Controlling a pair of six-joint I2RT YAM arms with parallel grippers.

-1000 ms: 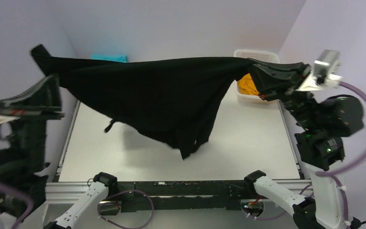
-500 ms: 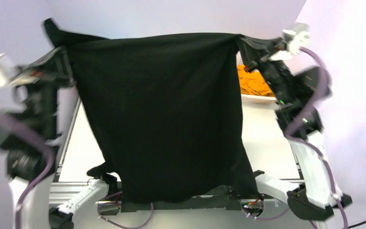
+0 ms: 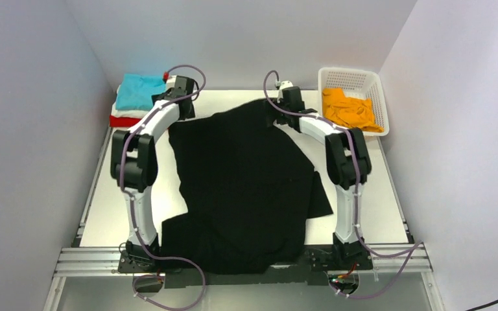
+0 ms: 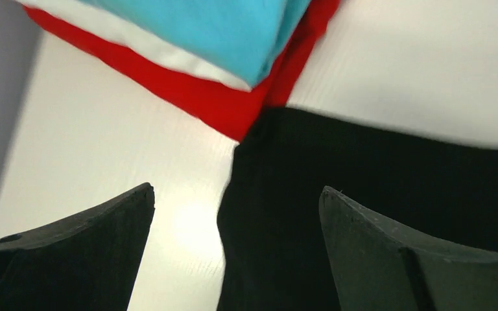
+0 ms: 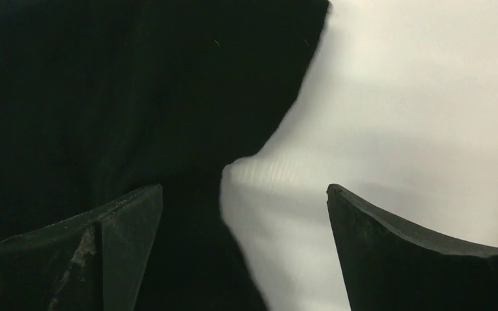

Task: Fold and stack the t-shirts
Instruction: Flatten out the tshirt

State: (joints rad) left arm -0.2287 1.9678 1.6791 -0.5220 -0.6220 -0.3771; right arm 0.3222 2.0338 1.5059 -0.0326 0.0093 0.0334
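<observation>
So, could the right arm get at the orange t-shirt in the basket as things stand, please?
Probably yes: the right hand is open at the far edge of the black t-shirt, and the orange t-shirt lies uncovered in the open-topped basket just to its right.

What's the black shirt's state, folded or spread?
Spread. The black t-shirt lies open across the table, no fold made yet, near edge overhanging the front rail.

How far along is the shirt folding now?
Done: the teal shirt, white shirt and red shirt sit stacked at the far left. In hand: the black shirt lies spread on the table, unfolded, with the left claw and right claw open over its far edge. Left: fold and stack it, then the orange shirt in the basket.
</observation>
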